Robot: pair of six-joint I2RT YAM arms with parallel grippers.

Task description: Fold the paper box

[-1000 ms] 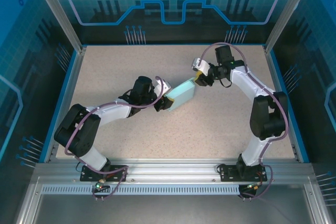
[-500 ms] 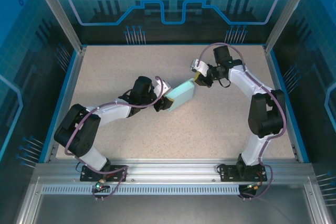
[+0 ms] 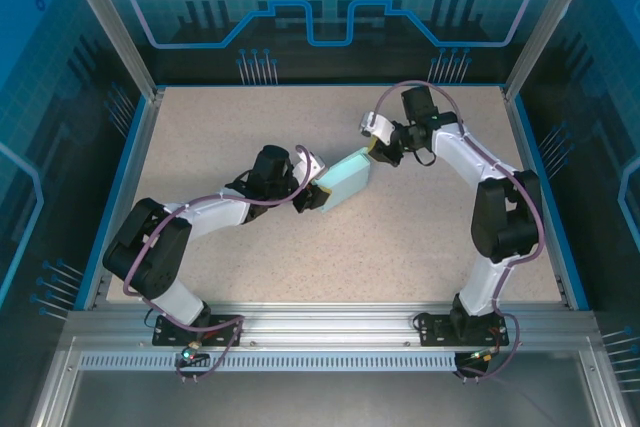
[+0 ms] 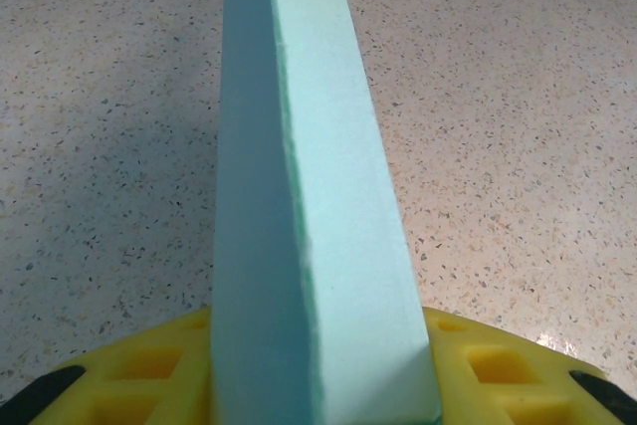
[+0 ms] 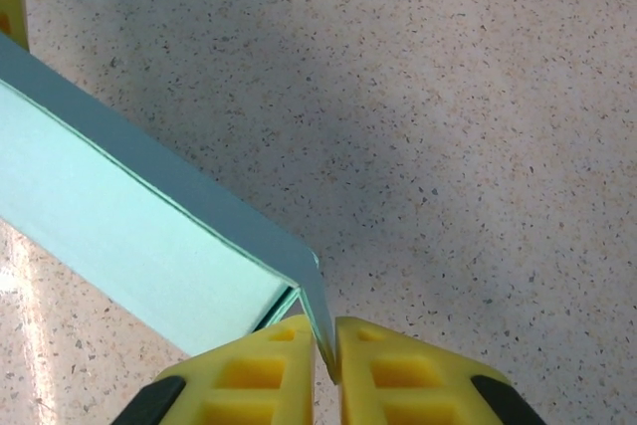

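Paper box (image 3: 345, 176) of light blue thin card, folded into a slim rectangular shape, sits slantwise over the middle of the speckled beige counter (image 3: 400, 247), strung between two robot arms. The yellow left fingers (image 3: 314, 190) clasp its near end across the width. The yellow right fingers (image 5: 307, 357) are pinched on a thin flap at its far corner. Whether the box touches the counter is hard to tell.

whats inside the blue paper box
A thin dark gap shows at the corner of the paper box that the right gripper pinches. Nothing shows in it; the card covers the rest.
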